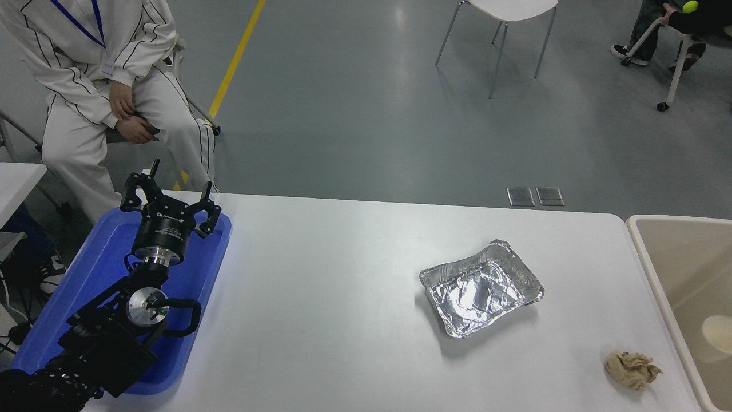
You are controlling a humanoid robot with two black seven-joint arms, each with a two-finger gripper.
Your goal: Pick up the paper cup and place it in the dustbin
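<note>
a lab or industrial test hall: smooth grey painted floor (354, 114) with a yellow line (237, 57) marking a lane, light white chairs (503, 11) standing loose on it, a plain white table (343, 297) as a workstation, a black robot arm (114, 320) parked over a blue tray (91, 274), and a seated person (103, 86) in a white suit with a lanyard.

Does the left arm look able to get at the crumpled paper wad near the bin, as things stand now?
Probably not. The left gripper is parked over the blue tray at the table's far left; the crumpled paper wad lies at the opposite end beside the dustbin. Nothing blocks the way, but the distance looks too great.
</note>
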